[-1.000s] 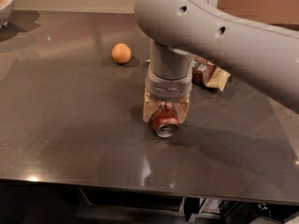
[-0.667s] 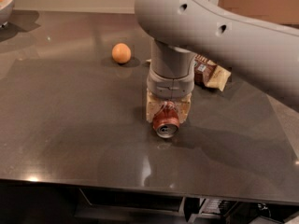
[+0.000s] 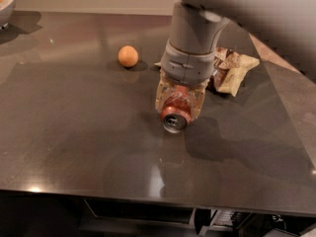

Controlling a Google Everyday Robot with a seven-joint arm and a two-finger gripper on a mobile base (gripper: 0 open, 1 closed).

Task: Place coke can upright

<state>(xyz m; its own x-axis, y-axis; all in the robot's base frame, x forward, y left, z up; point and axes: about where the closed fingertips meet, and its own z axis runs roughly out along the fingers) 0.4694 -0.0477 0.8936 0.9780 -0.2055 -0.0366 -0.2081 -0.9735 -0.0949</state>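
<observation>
Coke can [image 3: 176, 106]: held on its side above the middle of the table [image 3: 74, 132], silver end turned toward the camera and tipped slightly down; not upright. Its lower edge hangs clear of the surface. Gripper [image 3: 178, 113]: reaching straight down over the can, its pale fingers [image 3: 162, 98] pinching the can's body from either side, with the can seated between them. Surroundings: a brown snack bag [image 3: 231, 71] lies just behind the wrist; a round orange fruit [image 3: 128, 56] sits apart toward the far side; a bowl [image 3: 6, 8] stands at the far corner, well clear. Assessment: the can is secured but the uprighting is not yet done. Risks noted: the grip is across a smooth curved wall, so the can may twist or slide in the fingers as the wrist rotates. If it is let go before the base sits flat, it is likely to topple and roll across the slick table. A wide swing of the wrist could brush the snack bag, being the nearest object.
</observation>
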